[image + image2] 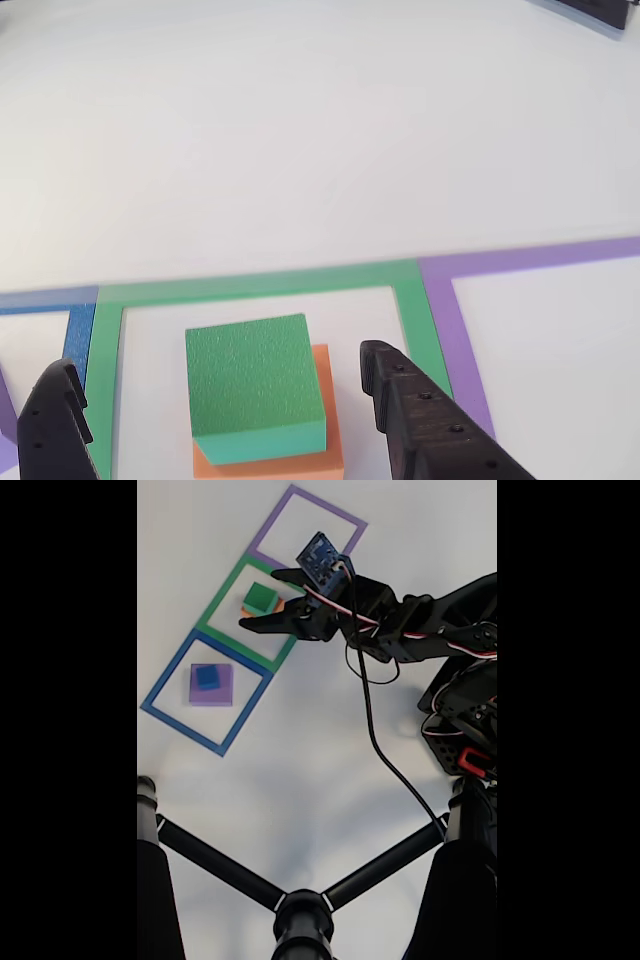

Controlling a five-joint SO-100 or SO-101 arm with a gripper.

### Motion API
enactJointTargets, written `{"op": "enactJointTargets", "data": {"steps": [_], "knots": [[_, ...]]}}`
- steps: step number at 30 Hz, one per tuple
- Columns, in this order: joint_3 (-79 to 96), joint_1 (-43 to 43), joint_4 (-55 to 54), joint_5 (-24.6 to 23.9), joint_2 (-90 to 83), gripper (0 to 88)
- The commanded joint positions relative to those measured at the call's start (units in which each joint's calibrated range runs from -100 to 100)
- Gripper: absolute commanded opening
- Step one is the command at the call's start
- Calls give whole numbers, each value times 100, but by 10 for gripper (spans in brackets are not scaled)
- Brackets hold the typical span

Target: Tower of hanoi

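A green block lies on top of a larger orange block inside the green taped square. My gripper is open, with one black finger on each side of this stack and a gap to both. In the fixed view the gripper reaches in from the right over the green block, and the orange block peeks out beneath it. A small blue block sits on a purple block inside the blue taped square.
The purple taped square at the far end holds nothing. The arm body stands at the right, with a black cable trailing across the white table. Black tripod legs cross the bottom of the fixed view.
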Motion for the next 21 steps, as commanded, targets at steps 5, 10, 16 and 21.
{"op": "enactJointTargets", "data": {"steps": [5, 10, 16, 21], "knots": [[-269, -120, -341, 20, 346, 316], [-369, -120, -398, 20, 515, 312], [-442, -166, -487, 20, 667, 299], [-451, -220, -487, 20, 699, 283]]}}
